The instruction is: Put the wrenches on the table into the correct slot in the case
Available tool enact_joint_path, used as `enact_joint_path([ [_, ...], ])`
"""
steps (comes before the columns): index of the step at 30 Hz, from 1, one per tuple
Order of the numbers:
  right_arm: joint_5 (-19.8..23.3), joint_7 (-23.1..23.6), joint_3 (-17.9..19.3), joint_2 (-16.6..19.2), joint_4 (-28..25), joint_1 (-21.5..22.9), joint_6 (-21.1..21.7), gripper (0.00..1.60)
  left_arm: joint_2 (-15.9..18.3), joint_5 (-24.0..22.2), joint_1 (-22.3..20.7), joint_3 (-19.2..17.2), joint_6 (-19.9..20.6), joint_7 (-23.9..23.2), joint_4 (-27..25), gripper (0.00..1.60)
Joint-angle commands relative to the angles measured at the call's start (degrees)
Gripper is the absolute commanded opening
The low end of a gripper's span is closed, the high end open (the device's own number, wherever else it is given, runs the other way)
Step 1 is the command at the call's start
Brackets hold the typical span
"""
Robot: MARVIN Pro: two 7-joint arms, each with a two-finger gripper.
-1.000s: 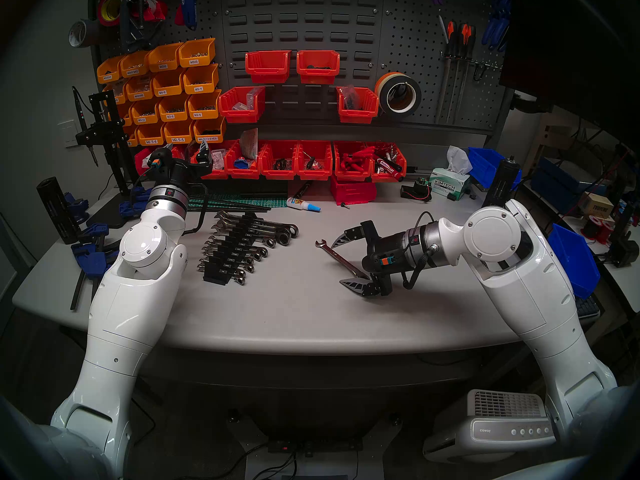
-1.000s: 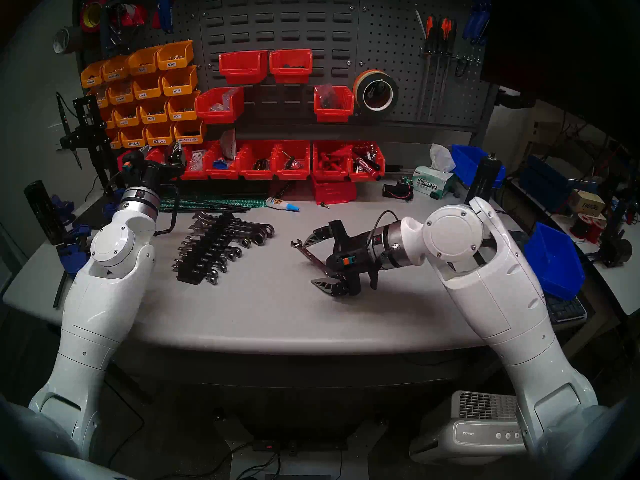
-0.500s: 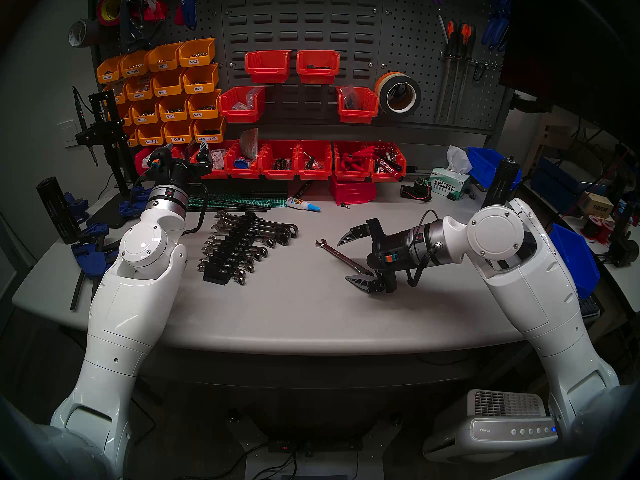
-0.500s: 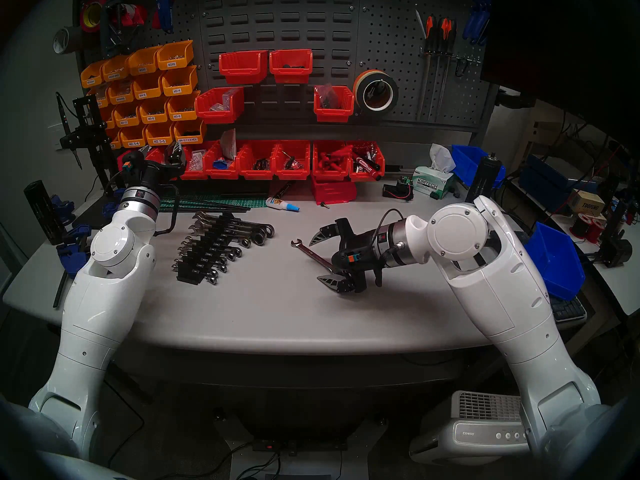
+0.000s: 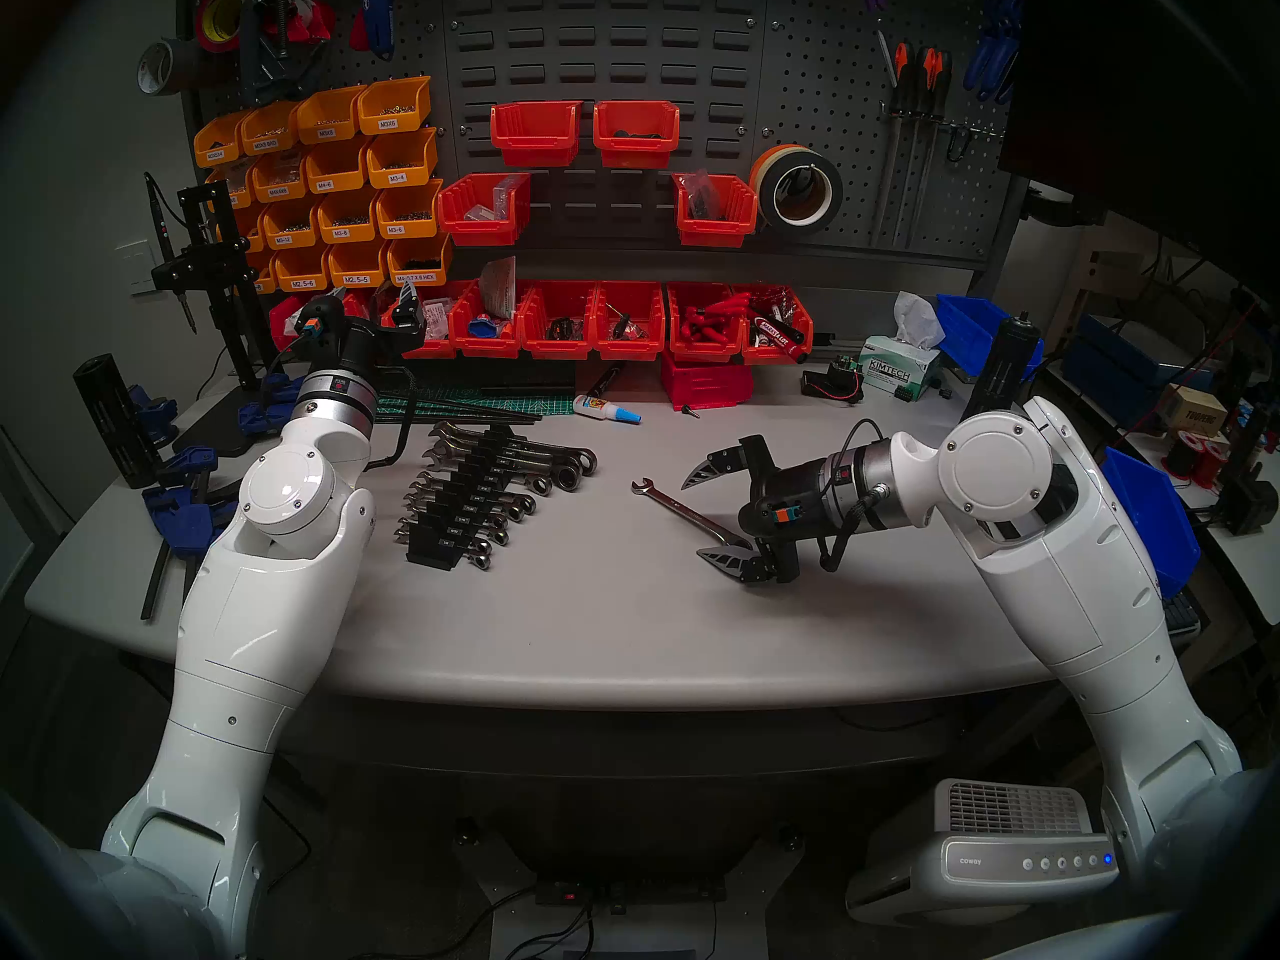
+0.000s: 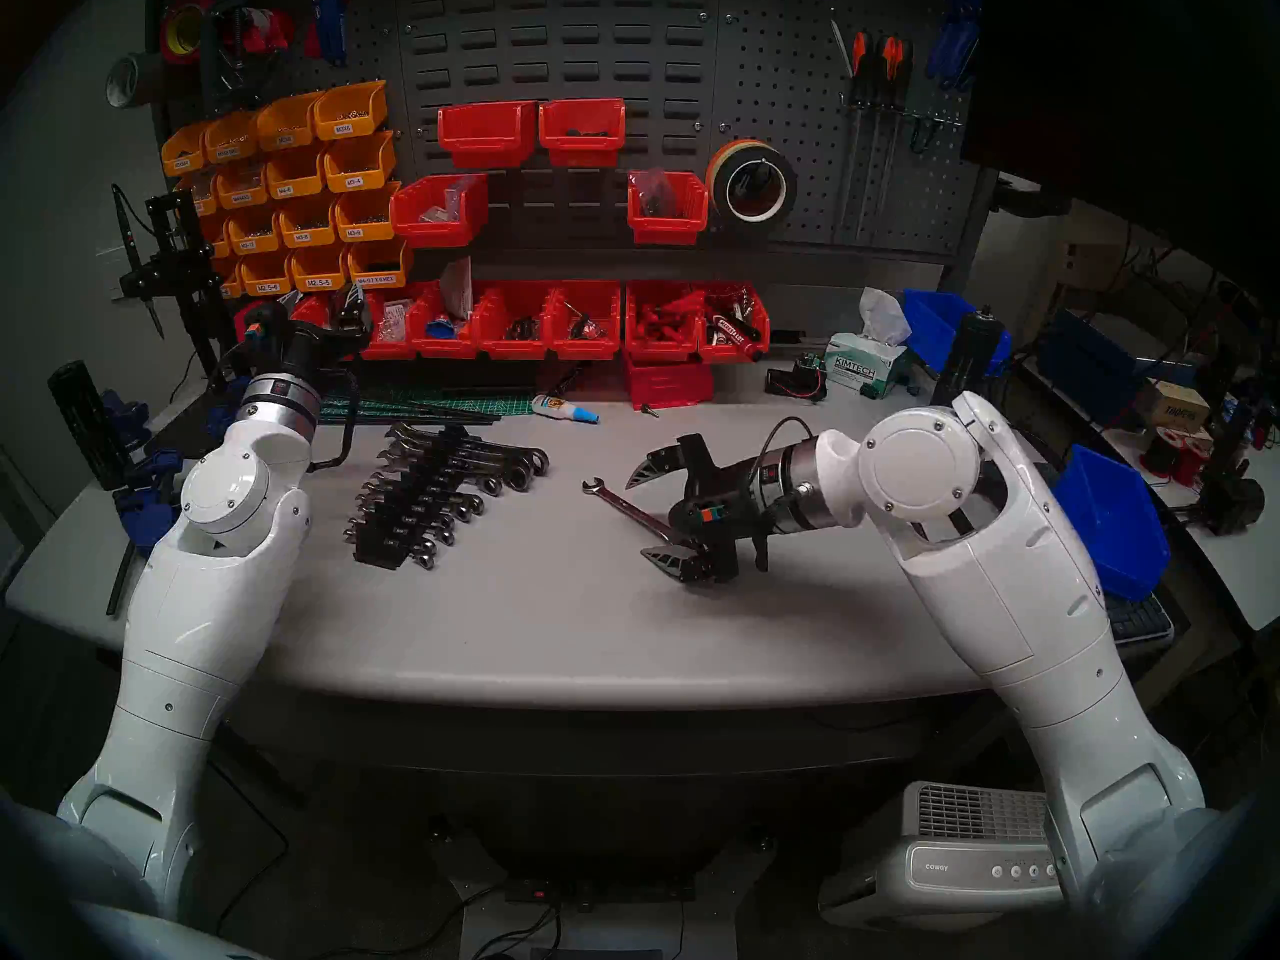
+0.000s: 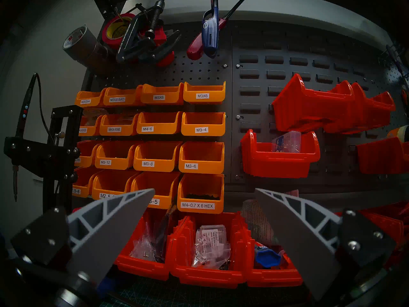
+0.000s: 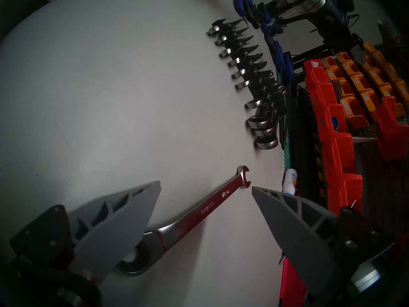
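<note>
Chrome wrench [image 5: 686, 515] lies flat on the table [image 5: 589, 612] between the spread, empty right gripper [image 5: 689, 519] fingers.

We see dim, uneven light: the grey table [image 5: 568, 633] glows softly at its centre and darkens toward the rim, where fisheye bending curves every edge into black. In the right wrist view, the nearest finger [image 8: 115, 222] blurs slightly, and the chrome wrench [image 8: 199, 213] reflects red.
</note>
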Motion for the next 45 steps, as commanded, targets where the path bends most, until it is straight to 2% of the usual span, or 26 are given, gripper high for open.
enact_joint_path([
  [1, -3.51, -0.11, 0.98, 3.24, 2.0, -1.41, 0.96, 1.6, 0.08, 0.0, -1.79, -0.44, -0.62, -0.02, -1.57, 1.6],
  [45, -6.2, -4.48, 4.38, 6.08, 4.35, -3.65, 1.91, 1.6, 0.07, 0.0, -1.79, -0.44, -0.62, -0.02, -1.58, 1.6],
])
